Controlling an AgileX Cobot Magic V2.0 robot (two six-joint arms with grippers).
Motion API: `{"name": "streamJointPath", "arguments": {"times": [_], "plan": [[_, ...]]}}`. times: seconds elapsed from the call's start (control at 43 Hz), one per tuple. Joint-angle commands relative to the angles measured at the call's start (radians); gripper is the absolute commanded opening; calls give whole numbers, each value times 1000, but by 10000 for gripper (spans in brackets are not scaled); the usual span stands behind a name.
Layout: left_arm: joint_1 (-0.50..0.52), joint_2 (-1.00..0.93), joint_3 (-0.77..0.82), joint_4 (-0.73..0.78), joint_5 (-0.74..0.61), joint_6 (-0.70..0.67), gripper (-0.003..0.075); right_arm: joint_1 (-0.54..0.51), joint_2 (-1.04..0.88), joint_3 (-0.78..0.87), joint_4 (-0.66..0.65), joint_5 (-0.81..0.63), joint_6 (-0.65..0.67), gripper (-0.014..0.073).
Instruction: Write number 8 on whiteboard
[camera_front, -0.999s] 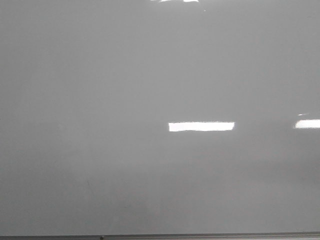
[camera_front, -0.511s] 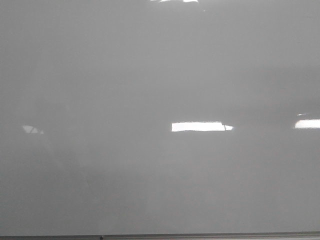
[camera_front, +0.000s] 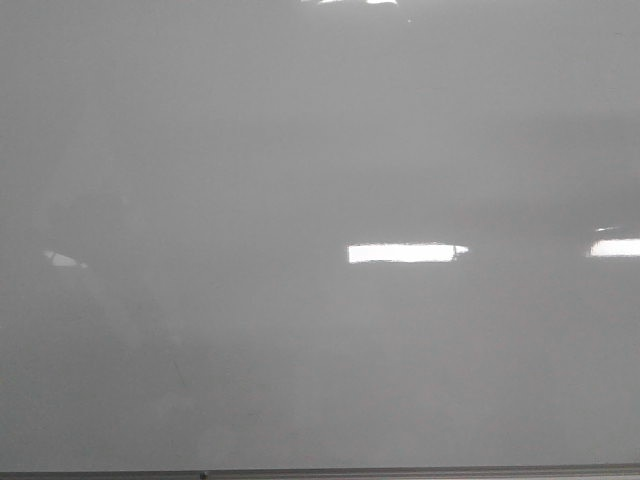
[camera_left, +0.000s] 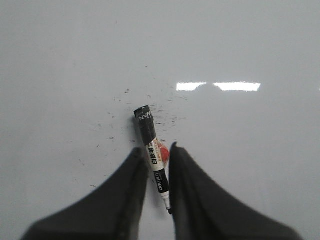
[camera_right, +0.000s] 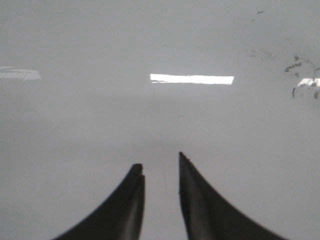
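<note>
Now left pincer (camera_left: 154, 157) clamped on marker (camera_left: 152, 155) over whiteboard (camera_left: 75, 60); right pincer (camera_right: 160, 167) apart, empty.

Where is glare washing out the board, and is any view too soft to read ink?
Front view: bright rectangular reflections sit on the glossy pale grey whiteboard, rest evenly dim, no ink legible. Left wrist view: twin glare patches lie clear of the black-capped marker pen, whose label is sharp; left gripper fingers are blurred. Right wrist view: one glare bar, smudges readable.
</note>
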Motion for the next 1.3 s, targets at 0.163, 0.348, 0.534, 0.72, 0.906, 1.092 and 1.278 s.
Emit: {"name": "streamJointPath", "arguments": {"times": [0.163, 0.348, 0.534, 0.72, 0.906, 1.092, 1.278], "plan": [[3, 14, -38, -37, -114, -2, 587, 3, 17, -36, 6, -80, -3, 608], [3, 95, -43, -84, -94, -2, 585, 3, 17, -36, 6, -82, -3, 608], [3, 396, -134, -203, 3, -2, 585, 3, 17, -36, 6, -82, -3, 608], [3, 670, -216, -225, -42, -2, 585, 3, 17, -36, 6, -82, -3, 608], [3, 872, -248, -225, -139, -2, 561, 3, 17, -36, 6, -82, -3, 608], [3, 983, -272, -225, -237, -2, 507, 3, 17, -36, 6, -82, -3, 608], [3, 1029, -285, -225, -280, -2, 436, 3, 17, -36, 6, -82, -3, 608]]}}
